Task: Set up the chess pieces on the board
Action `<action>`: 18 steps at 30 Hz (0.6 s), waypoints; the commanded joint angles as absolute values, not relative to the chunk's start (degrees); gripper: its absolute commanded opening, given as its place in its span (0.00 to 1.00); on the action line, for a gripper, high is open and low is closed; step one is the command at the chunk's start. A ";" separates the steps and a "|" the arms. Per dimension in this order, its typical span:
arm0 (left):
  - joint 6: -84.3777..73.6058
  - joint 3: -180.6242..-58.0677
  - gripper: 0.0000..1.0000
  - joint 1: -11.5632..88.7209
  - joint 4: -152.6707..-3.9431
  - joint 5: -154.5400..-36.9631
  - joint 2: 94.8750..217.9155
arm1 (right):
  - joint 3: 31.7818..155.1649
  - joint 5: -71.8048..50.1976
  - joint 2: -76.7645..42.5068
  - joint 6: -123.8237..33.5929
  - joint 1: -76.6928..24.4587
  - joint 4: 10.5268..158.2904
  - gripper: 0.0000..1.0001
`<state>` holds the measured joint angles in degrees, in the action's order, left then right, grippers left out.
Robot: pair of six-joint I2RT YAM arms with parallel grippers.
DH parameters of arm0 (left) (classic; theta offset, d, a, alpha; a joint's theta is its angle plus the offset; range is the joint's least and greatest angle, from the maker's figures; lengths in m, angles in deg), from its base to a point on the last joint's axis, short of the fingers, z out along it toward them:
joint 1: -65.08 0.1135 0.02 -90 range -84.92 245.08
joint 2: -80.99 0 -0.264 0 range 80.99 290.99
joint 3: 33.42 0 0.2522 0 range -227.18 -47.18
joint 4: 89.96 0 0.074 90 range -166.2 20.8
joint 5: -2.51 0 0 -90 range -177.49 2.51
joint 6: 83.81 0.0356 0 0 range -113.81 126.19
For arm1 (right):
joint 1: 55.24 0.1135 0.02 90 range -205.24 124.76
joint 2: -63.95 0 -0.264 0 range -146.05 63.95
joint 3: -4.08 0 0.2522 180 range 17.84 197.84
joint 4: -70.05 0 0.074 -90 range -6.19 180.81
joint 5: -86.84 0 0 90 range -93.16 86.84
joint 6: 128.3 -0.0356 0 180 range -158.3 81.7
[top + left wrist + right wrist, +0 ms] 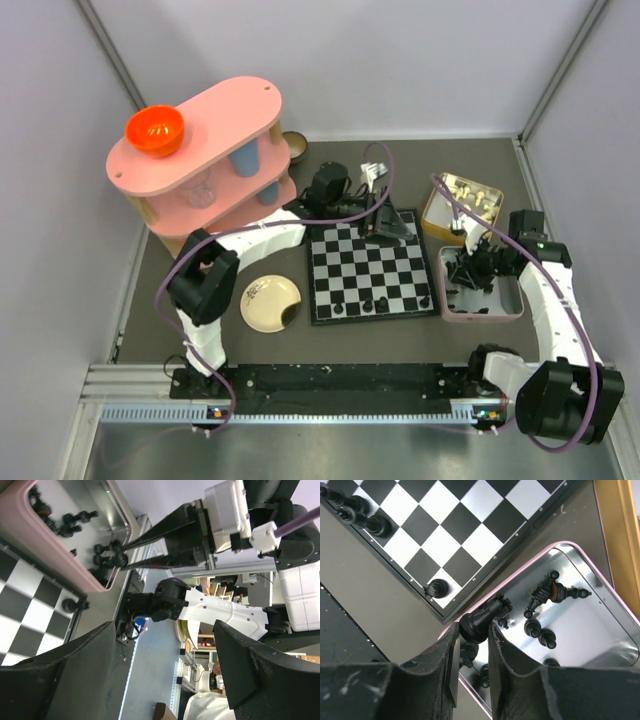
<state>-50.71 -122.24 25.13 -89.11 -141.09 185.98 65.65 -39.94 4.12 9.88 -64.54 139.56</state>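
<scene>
The board (368,268) lies mid-table, with a few black chess pieces (368,303) standing along its near row. Loose black chess pieces (540,630) lie in a pink-rimmed tin (500,305) right of the board. Over that tin's board-side rim, my right gripper (473,627) is shut on a black rook (482,620) by its base. One black piece (437,588) stands on the board's corner square close by. My left gripper (165,625) hovers at the board's far edge (385,222), open with nothing between its fingers (75,670).
A gold tin (462,205) with cream pieces sits behind the pink tin. A round cream plate (270,303) lies left of the board. A pink three-tier shelf (200,150) carrying an orange bowl (154,129) stands at the back left.
</scene>
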 commanded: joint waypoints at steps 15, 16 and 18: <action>-50.58 -146.05 0.72 17.88 -74.81 -143.48 201.48 | 72.07 -52.38 8.05 10.30 -62.90 142.87 0.14; -50.58 -146.40 0.71 17.71 -74.36 -143.39 201.84 | 72.07 -52.38 8.31 10.30 -62.46 142.88 0.14; -50.58 -147.37 0.70 17.44 -73.22 -143.83 202.80 | 72.33 -52.73 8.93 10.65 -62.01 143.05 0.14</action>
<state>-51.15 -143.49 17.88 -75.58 -142.14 201.78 69.41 -49.40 6.79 9.66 -63.30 142.34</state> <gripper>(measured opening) 0.707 0.238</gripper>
